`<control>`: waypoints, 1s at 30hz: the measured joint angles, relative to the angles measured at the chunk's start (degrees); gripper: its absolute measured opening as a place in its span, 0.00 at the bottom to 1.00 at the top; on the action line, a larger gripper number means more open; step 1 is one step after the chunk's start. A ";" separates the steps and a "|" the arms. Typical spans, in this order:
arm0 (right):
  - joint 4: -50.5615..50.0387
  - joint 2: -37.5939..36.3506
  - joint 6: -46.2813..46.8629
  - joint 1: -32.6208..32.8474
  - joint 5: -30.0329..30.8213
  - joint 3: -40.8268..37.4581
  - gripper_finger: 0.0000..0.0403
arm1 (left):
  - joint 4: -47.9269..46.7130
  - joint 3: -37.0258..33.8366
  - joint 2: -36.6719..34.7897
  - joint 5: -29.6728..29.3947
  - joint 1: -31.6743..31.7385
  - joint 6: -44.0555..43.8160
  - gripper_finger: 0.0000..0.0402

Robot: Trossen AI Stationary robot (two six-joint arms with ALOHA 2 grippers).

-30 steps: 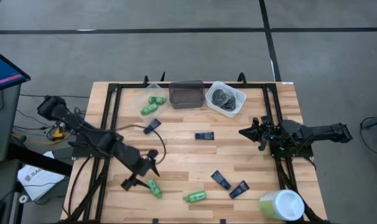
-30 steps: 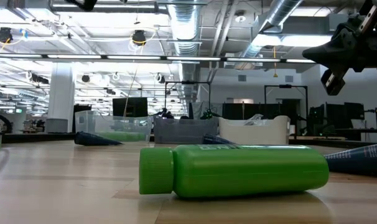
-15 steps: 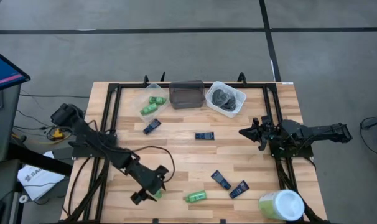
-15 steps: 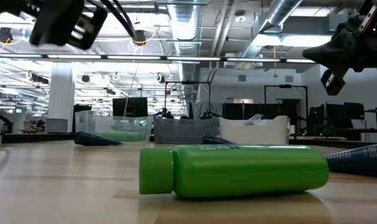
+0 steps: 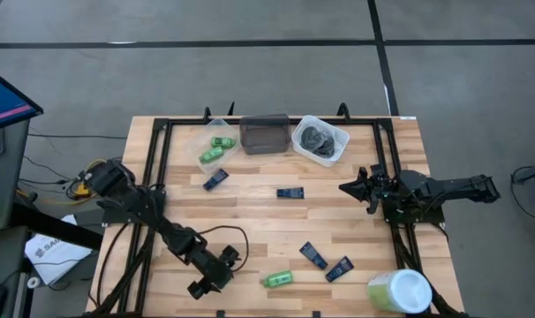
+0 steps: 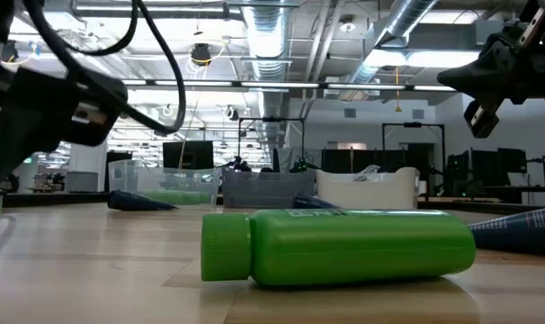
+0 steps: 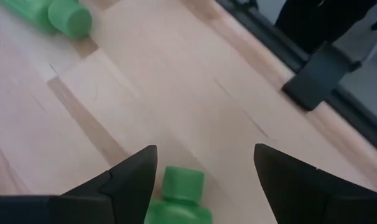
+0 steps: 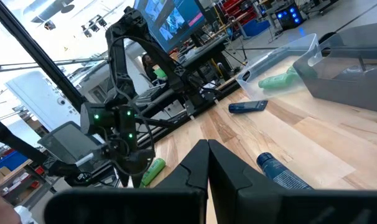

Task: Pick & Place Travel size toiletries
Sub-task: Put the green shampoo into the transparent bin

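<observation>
My left gripper (image 7: 205,149) is open and low over the table's near-left part (image 5: 210,276). A small green bottle (image 7: 179,202) lies between its fingers, cap (image 7: 183,183) pointing away from the wrist; in the high view the gripper hides it. A second green bottle (image 5: 278,279) lies on its side nearby (image 6: 344,245). Several dark blue sachets (image 5: 290,193) lie flat on the wood. More green bottles sit in the clear tub (image 5: 216,146), dark grey lumps in the white tub (image 5: 320,140). My right gripper (image 5: 345,187) is shut and hovers at the table's right (image 8: 207,152).
A dark tub (image 5: 264,134) stands between the clear and white tubs at the far edge. A big pale green-and-white cylinder (image 5: 398,291) stands at the near-right corner. Black frame rails (image 5: 157,168) run along the table's left and right sides. Bare wood shows in the middle.
My left gripper has moved toward the table's near edge and down, from beside the near-left green bottle to over it, so the bottle now lies between its fingers. The bottle has stayed in place.
</observation>
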 joint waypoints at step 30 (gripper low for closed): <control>0.00 -0.01 0.00 0.00 0.00 0.01 0.00 | -3.97 0.09 1.33 -5.86 0.03 -0.40 0.42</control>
